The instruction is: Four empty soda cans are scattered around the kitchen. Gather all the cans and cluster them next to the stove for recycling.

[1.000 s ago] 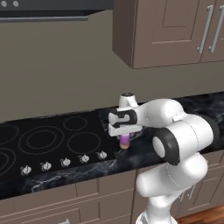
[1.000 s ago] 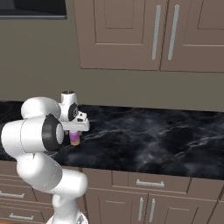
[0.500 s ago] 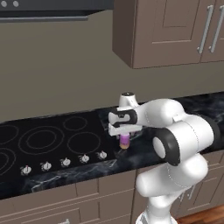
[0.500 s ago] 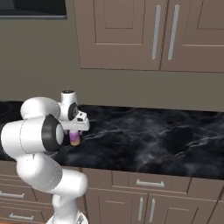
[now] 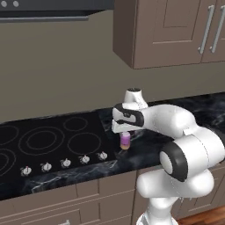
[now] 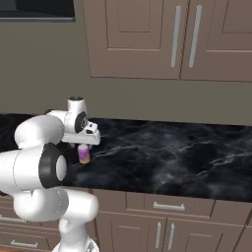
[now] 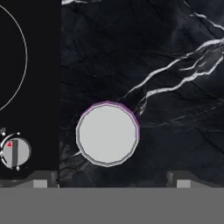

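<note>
Gripper (image 7: pixel 109 181) fingers spread wide above, gripping nothing | purple can (image 5: pixel 125 140) upright on counter (image 6: pixel 187 152) just beside stove (image 5: pixel 48 140) | we judge it set there for clustering

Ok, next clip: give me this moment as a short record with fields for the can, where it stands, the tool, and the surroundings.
can: one purple soda can, upright, silver top facing the hand camera
place: on the black marble counter, just right of the stove, near its front knobs
tool: tool directly above the can, fingers spread wider than the can, not touching it
grip: none; can stands free
surroundings: brown cabinets above the counter
</note>
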Robot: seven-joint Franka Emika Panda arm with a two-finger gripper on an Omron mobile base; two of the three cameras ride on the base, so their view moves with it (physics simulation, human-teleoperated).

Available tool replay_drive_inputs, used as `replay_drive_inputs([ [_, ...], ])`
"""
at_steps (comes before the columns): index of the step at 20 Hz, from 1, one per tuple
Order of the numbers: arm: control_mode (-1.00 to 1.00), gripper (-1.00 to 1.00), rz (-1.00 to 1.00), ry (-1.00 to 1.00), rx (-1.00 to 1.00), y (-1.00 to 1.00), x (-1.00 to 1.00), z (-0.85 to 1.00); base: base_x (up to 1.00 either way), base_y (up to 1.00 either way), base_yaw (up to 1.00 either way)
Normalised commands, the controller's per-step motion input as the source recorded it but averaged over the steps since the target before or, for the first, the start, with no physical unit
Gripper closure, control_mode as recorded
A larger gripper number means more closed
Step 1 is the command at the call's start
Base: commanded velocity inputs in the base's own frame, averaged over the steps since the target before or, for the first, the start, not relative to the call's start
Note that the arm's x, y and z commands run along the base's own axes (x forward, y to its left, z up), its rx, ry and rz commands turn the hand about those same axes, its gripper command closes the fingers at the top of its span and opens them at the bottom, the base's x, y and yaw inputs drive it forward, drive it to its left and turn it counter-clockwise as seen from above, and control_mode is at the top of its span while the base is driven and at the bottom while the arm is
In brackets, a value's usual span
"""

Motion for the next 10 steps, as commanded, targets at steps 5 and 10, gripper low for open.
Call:
replay_drive_inputs([
  [5, -1.00, -1.00, -0.01, -0.05, 0.02, -0.04, -0.30, 0.35, 0.00, 0.00, 0.00],
  [10, -1.00, -1.00, -0.01, -0.01, 0.01, 0.00, -0.26, 0.42, 0.00, 0.00, 0.00],
])
